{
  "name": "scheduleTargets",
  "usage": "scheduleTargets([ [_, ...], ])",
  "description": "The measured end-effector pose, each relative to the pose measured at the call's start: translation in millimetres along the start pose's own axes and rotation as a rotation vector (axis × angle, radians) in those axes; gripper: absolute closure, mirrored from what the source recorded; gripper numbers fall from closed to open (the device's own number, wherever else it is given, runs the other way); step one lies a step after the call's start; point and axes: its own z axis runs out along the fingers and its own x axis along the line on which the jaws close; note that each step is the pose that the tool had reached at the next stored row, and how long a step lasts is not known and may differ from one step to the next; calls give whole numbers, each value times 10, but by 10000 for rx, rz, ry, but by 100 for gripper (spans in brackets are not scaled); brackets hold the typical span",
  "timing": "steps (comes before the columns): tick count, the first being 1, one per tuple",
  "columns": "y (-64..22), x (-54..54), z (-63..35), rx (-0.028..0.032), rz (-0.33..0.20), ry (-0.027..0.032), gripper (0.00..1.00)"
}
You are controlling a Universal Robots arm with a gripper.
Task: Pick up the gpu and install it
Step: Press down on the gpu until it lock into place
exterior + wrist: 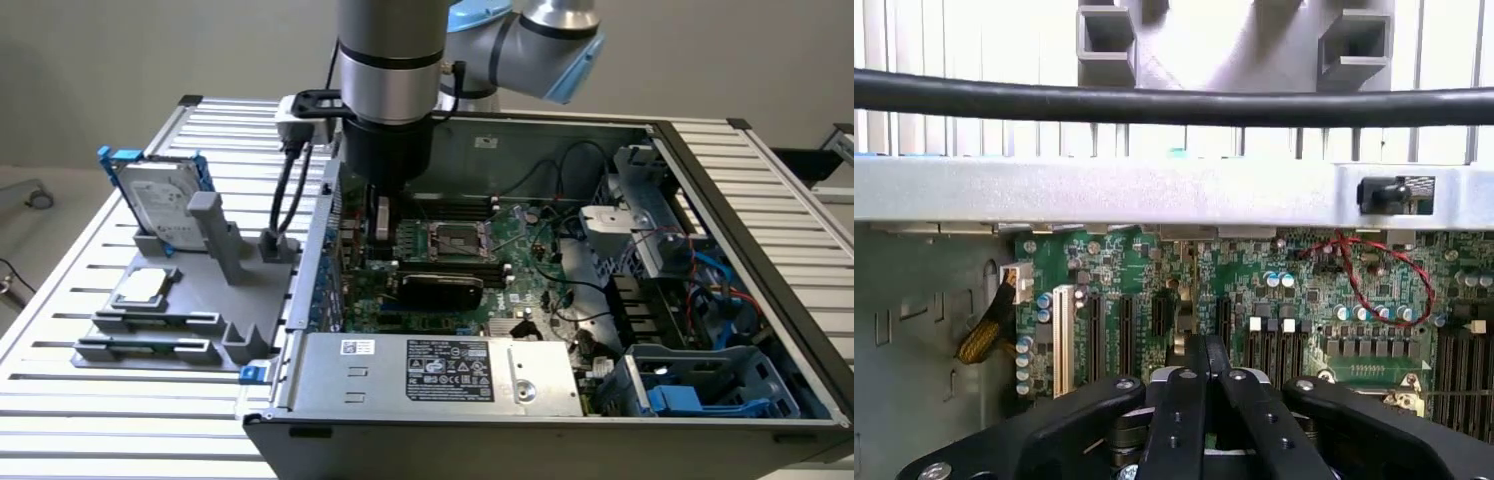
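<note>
Inside the open computer case (747, 180), claw (1204, 350) pressed together, seemingly empty, above the motherboard (1304, 300).

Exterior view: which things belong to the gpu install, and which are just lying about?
Job in hand:
- gpu, inside the case
- gripper, shut, above the motherboard
- card slots

Lying about, outside the case:
- hard drive, upright in the grey rack
- processor chip
</note>
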Motion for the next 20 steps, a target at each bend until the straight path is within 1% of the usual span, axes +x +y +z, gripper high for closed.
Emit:
scheduleTargets([
  [4, 55, 0, -42, -166, -4, -6, 89],
  [8, 83, -1, -71, -360, -11, -26, 89],
  [11, 102, -3, -76, -474, -12, -47, 89],
  [14, 121, -4, -76, -544, -12, -68, 89],
  [17, 138, -4, -75, -578, -3, -87, 89],
  [20, 160, -7, -74, -612, 22, -122, 89],
])
